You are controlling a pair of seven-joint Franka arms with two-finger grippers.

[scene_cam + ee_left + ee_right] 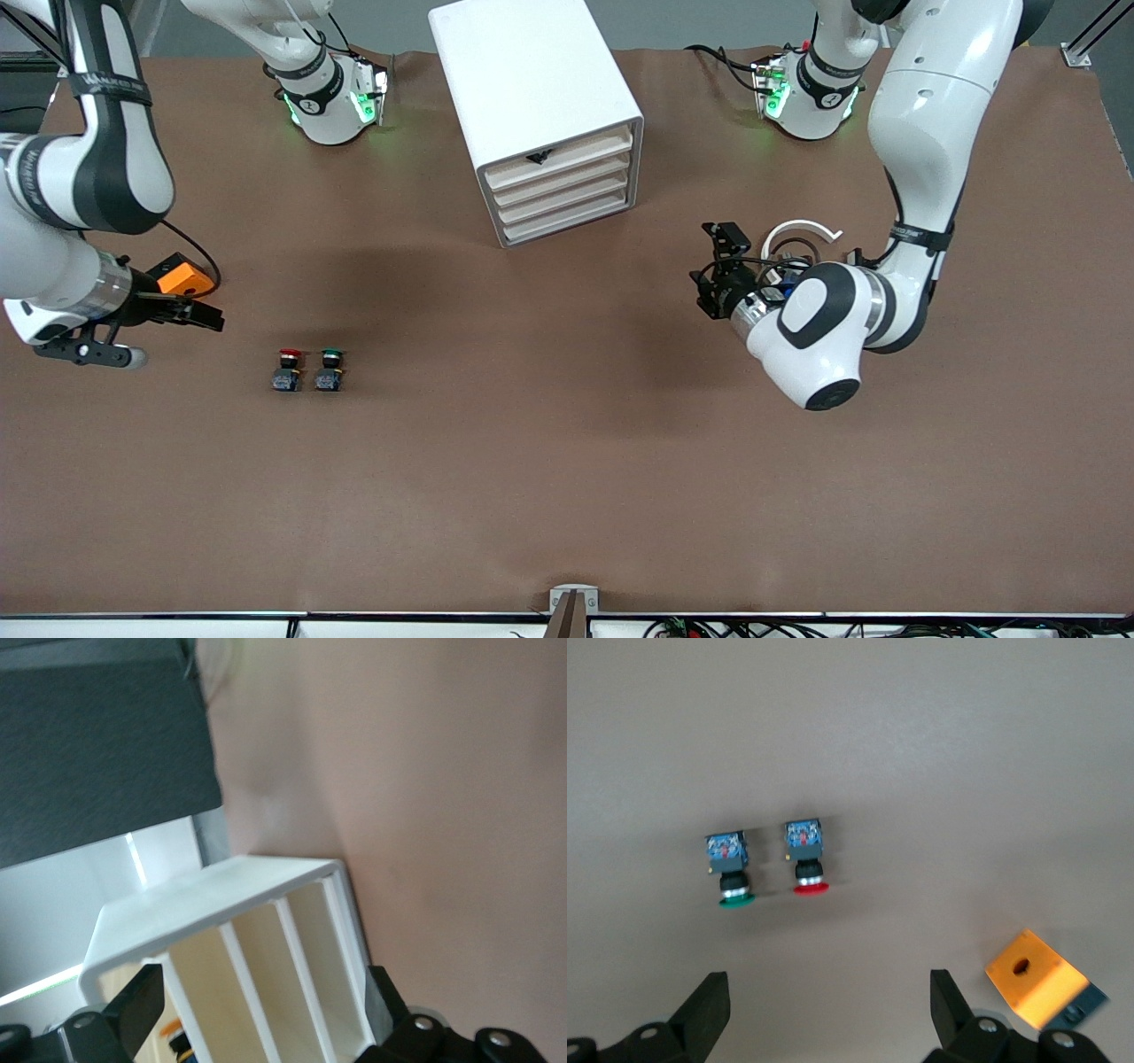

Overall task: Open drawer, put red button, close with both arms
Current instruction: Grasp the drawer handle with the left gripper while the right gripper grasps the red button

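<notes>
Nothing done yet. Red button (289,367) sits on desk beside green button (330,367), toward right arm's end. Right gripper (190,312) w/ fingers spread, empty, near orange box (182,276). Left gripper (713,270) spread, empty. Drawer unit (549,133) near desk's base-side edge, all drawers shut.
</notes>
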